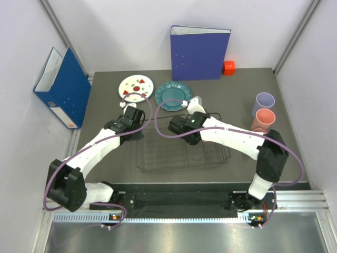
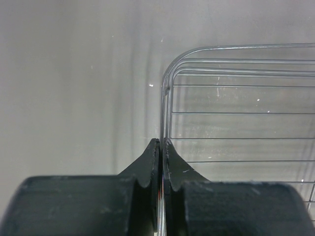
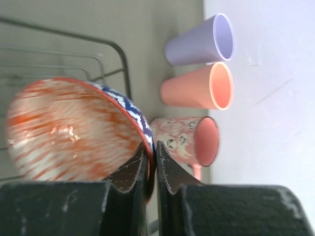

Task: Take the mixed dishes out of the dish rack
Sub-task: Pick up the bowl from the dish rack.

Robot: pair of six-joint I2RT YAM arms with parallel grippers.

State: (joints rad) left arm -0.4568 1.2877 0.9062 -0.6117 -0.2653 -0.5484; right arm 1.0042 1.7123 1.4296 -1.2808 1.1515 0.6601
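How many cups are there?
3, in a row on the table right of the rack: a purple cup, a plain pink cup next to it, then a patterned pink cup.

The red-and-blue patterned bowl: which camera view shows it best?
The right wrist view: the bowl fills its left side, rim pinched in the right gripper, both surfaces clear. The top external view does not show it plainly. The left wrist view shows none of it.

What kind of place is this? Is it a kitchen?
Probably a robot testing booth, not a kitchen: plain white walls box in a dark table, two robot arms are bolted at its near edge, and office binders stand near the dish rack.
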